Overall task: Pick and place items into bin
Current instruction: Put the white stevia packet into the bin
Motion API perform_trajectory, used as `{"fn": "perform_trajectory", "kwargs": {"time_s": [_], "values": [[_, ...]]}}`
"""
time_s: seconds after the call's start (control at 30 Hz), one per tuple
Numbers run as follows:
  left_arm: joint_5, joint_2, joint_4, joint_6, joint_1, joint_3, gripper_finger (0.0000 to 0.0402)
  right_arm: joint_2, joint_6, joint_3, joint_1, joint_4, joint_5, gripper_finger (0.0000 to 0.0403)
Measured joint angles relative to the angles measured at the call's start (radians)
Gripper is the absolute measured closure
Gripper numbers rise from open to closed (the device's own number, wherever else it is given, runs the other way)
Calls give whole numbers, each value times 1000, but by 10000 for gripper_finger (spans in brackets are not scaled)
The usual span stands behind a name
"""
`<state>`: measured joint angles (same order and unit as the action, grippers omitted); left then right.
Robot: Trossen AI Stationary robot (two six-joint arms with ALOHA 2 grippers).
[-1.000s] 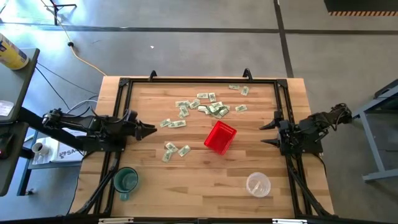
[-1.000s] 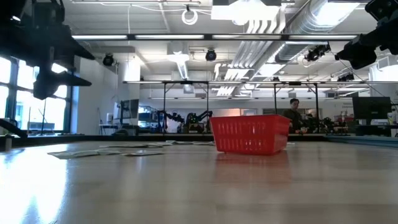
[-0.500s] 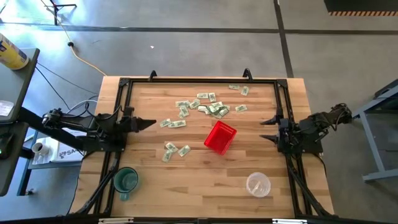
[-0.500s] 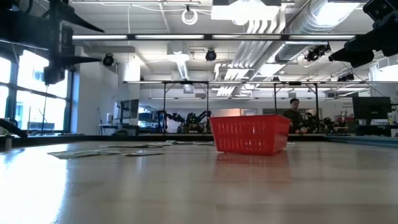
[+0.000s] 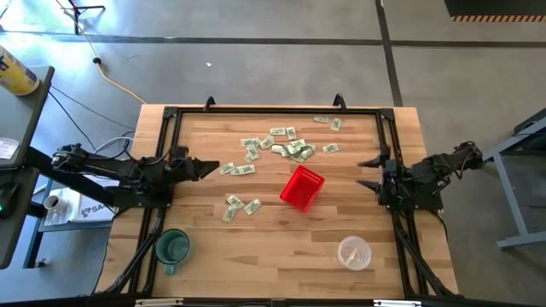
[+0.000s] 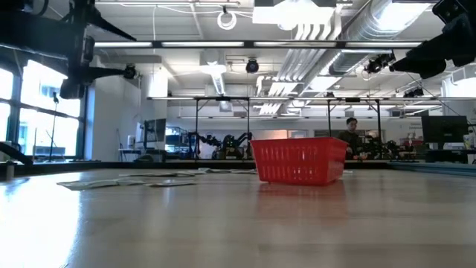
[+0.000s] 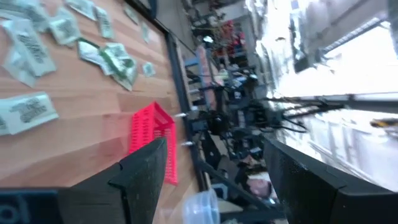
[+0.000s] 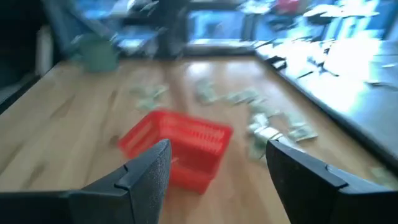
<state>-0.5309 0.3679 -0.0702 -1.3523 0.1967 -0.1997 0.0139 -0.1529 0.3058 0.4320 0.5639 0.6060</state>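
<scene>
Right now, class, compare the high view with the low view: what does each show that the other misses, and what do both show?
Only the high view shows the green mug, the clear plastic cup, the full spread of paper slips, and both arms whole, with the left tool and right tool open above the table's sides. Only the low view shows the room behind, with ceiling lights and a person far off. Both show the red basket standing on the wooden table.

Wood tabletop (image 5: pixel 281 247) with black frame rails around its edges. Green mug (image 5: pixel 172 247) upright near one front corner, clear plastic cup (image 5: pixel 353 252) near the other. Yellow cable (image 5: pixel 115 83) on the grey floor. Low view: person (image 6: pixel 351 137) far back in the lab.
</scene>
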Motion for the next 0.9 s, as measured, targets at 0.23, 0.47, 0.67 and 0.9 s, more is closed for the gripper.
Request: {"fn": "perform_trajectory", "kwargs": {"time_s": [0.23, 0.47, 0.67, 0.9], "values": [[-17, 101, -17, -97, 0, 0, 98, 1, -11, -1, 0, -286, 121, 148], [80, 141, -68, -119, 0, 0, 98, 3, -33, -2, 0, -635, 134, 148], [72, 140, -61, -114, 0, 0, 98, 14, -166, -2, 0, -918, 58, 148], [41, 140, -62, -76, 0, 0, 98, 26, -168, -2, 0, -1001, 76, 148]]}}
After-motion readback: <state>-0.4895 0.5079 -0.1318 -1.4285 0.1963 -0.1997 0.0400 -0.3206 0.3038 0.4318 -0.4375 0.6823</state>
